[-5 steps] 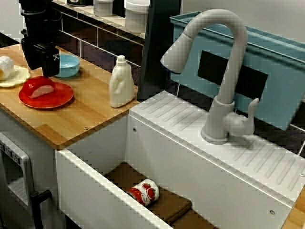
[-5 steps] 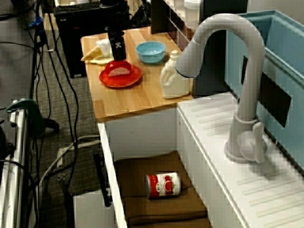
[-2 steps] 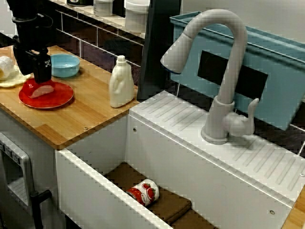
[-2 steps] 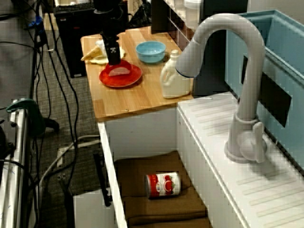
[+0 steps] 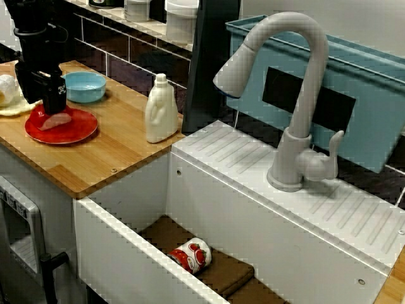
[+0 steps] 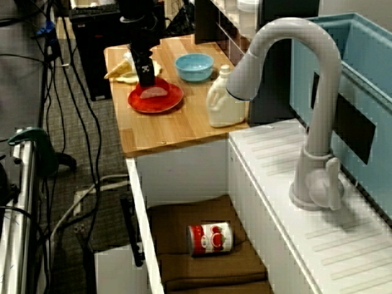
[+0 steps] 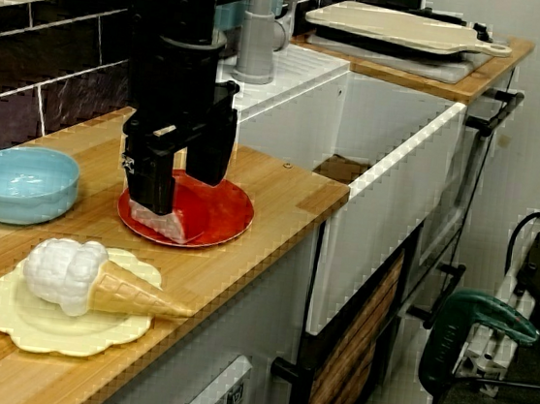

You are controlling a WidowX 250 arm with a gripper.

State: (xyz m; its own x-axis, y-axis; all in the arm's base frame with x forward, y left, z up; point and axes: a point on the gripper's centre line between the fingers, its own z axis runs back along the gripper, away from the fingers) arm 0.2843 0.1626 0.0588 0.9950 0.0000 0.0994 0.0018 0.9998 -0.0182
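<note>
In the view from the counter's end, my black gripper [image 7: 181, 177] hangs open just over a red plate [image 7: 219, 218] on the wooden counter. Its two fingers stand apart above a red-and-white slice of food [image 7: 178, 227], and the left finger partly hides that slice. In the view across the sink, the gripper [image 5: 47, 96] sits right above the slice [image 5: 57, 119] on the plate [image 5: 69, 132]. The view along the counter shows the gripper [image 6: 146, 77] at the plate's [image 6: 160, 102] far-left side, over the slice [image 6: 154, 92]. I cannot tell whether a fingertip touches the slice.
A blue bowl [image 7: 18, 183] and a toy ice-cream cone [image 7: 95, 280] on a yellow plate [image 7: 41, 324] flank the red plate. A white bottle [image 5: 161, 111] stands near the sink edge. A tall faucet [image 5: 291, 95] overhangs the sink [image 5: 120, 250], where a can [image 5: 192, 255] lies on brown cloth.
The gripper has moved left and down, from above the bowl side of the plate to just over the slice. Nothing else has moved.
</note>
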